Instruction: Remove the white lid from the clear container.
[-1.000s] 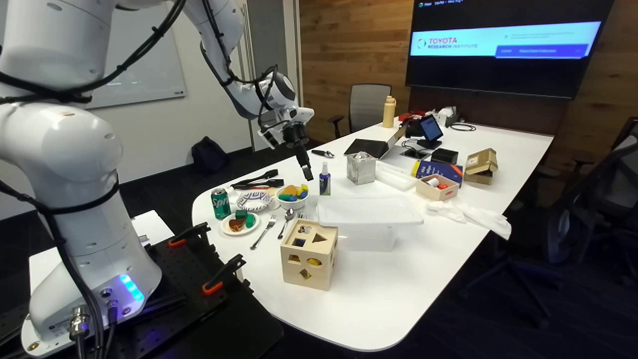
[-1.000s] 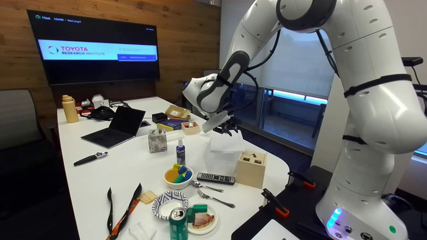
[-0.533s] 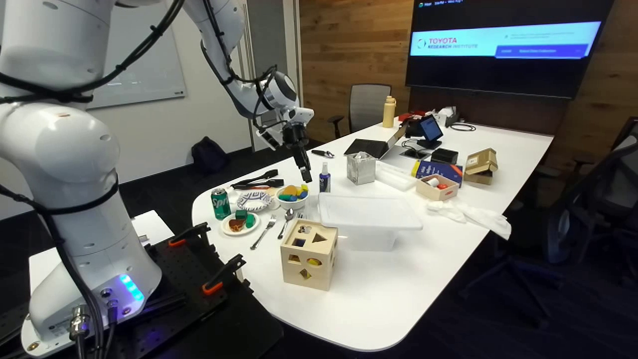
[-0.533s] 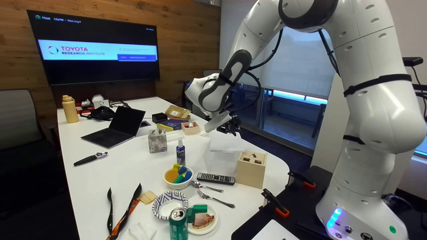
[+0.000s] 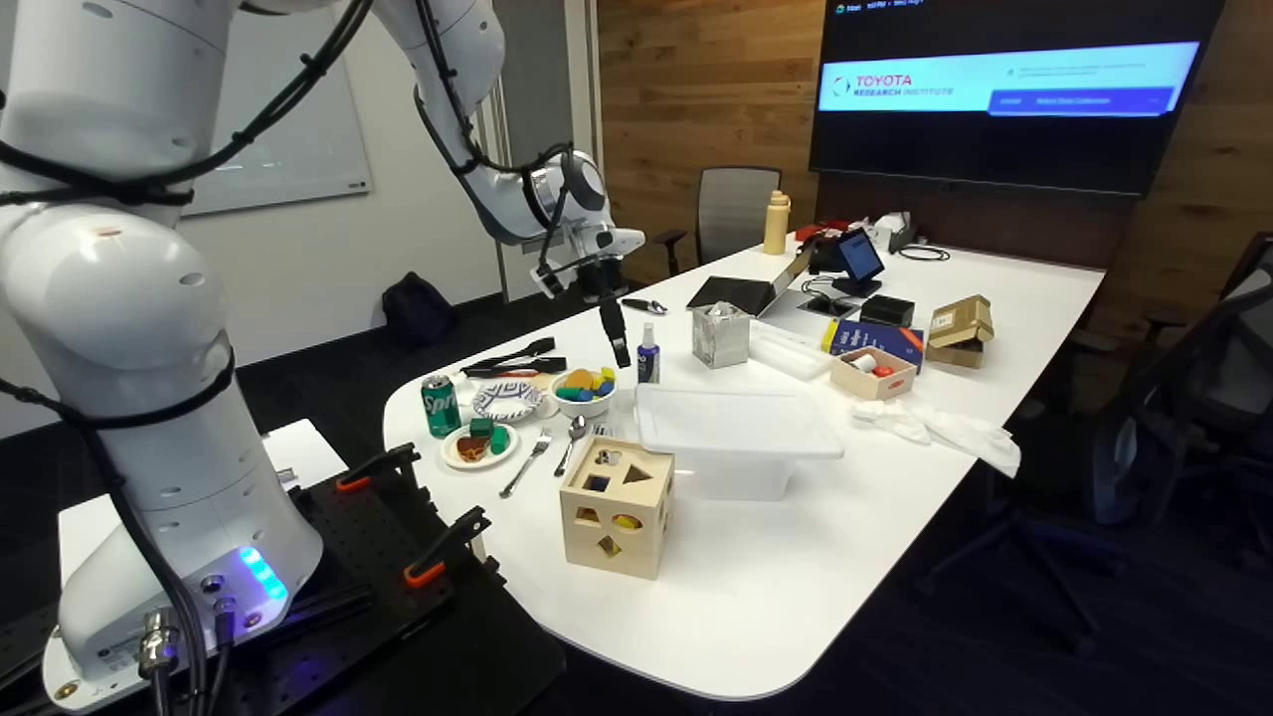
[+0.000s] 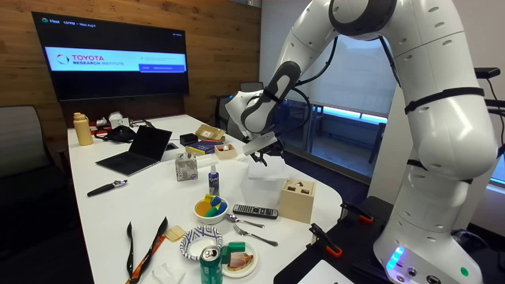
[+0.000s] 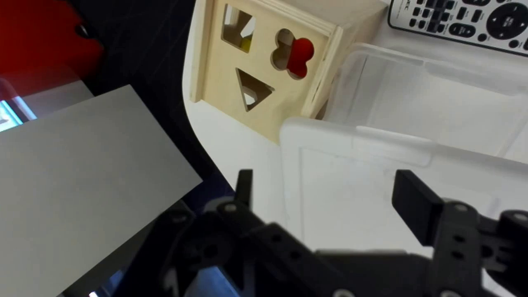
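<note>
The white lid (image 5: 736, 423) lies flat but offset on top of the clear container (image 5: 736, 479); it overhangs to one side in that exterior view. In the wrist view, part of the container's interior (image 7: 445, 99) shows uncovered beside the lid's edge (image 7: 342, 206). My gripper (image 7: 325, 181) stands open above the lid, its two fingers well apart and only lid and tabletop visible between them. In an exterior view the gripper (image 6: 272, 157) hangs over the lid's far part; whether it touches the lid cannot be told.
A wooden holed cube (image 5: 617, 517) stands against the container's near side. By the container are a remote (image 6: 255, 211), a spray bottle (image 6: 214, 181) and a bowl of coloured blocks (image 6: 211, 213). A tissue box (image 6: 186, 167) is farther back.
The gripper's fingers have parted from partly open to wide open, and the arm has shifted slightly. Between the two earlier moments, the lid's overhanging side dropped a little.
</note>
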